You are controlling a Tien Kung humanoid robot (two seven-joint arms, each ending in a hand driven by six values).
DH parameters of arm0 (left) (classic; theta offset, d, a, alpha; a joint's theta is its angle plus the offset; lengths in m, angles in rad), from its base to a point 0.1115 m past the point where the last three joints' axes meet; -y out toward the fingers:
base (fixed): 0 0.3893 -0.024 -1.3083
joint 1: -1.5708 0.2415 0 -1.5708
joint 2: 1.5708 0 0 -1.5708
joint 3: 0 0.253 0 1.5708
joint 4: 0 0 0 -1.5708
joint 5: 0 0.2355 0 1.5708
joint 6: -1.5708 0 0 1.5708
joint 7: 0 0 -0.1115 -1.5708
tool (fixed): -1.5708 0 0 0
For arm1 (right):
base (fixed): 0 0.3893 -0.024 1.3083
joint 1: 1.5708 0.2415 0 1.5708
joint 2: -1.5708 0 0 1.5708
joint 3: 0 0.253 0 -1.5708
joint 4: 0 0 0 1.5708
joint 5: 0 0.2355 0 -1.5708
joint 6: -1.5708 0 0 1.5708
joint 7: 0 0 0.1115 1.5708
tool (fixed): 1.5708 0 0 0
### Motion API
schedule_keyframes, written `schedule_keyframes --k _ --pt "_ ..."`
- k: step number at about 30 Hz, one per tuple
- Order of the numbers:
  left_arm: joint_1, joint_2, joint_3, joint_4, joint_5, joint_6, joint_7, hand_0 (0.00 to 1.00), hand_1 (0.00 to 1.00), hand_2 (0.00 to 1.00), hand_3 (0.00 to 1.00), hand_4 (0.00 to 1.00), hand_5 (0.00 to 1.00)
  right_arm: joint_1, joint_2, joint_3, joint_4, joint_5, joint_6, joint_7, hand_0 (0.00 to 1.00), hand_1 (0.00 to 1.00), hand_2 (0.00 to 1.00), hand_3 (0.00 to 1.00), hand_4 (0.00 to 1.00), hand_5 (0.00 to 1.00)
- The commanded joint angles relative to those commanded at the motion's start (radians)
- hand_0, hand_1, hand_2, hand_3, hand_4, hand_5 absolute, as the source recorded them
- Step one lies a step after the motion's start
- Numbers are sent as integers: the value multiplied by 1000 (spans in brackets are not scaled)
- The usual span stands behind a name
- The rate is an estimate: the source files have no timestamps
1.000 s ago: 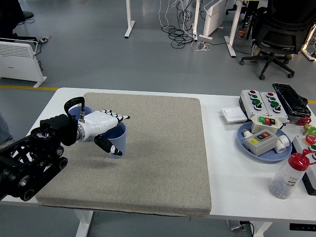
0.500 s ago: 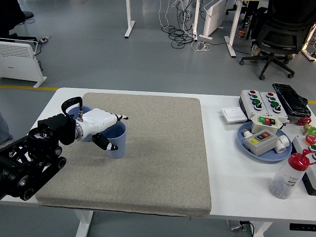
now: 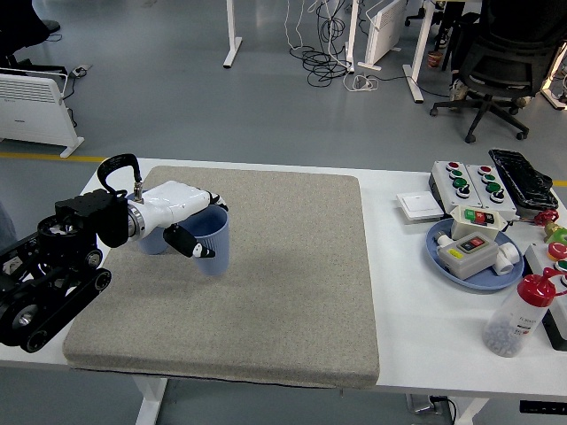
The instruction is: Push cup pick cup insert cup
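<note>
A light blue cup (image 3: 211, 242) is held in my left hand (image 3: 190, 221), whose white fingers wrap its rim and side. The cup looks tilted and lifted a little off the grey mat (image 3: 292, 274). A second blue cup (image 3: 152, 240) stands just left of it, mostly hidden behind my hand and wrist. My left arm (image 3: 53, 266) comes in from the lower left. My right arm is out of view.
On the table's right stand a blue tray (image 3: 474, 257) with white bottles, a control box (image 3: 469, 181) with red and green buttons, a black case (image 3: 523, 177), a white switch plate (image 3: 419, 205) and a red-capped bottle (image 3: 521, 314).
My left hand has moved up a little with the blue cup in it. My arm has barely moved sideways.
</note>
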Motion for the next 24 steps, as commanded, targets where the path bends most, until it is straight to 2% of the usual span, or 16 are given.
schedule_keyframes --k 5,7,11,15,20,24 --pt "-48 63 -41 -88 -33 -42 23 385 486 483 459 513 124 1 -1 -2 0 3 0 0 689 610 639 593 117 514" --pt "-83 90 -50 -92 -22 -43 25 397 492 482 463 512 114 1 -2 -5 1 10 1 2 689 611 639 593 118 514" --pt "-137 114 -48 -63 13 -50 26 397 492 482 463 512 114 1 -2 -3 1 6 0 1 689 611 639 593 118 514" --pt "-168 120 -54 -1 30 -50 18 422 498 485 472 500 93 0 -3 -2 1 3 0 0 689 610 639 593 118 512" --pt "-176 107 -86 105 52 -53 14 436 500 486 473 490 84 0 -4 0 1 -2 -2 0 689 610 639 593 118 513" --pt "-184 102 -84 166 55 -55 12 442 505 490 483 478 68 2 -3 3 1 -5 -3 -1 690 610 639 593 118 512"
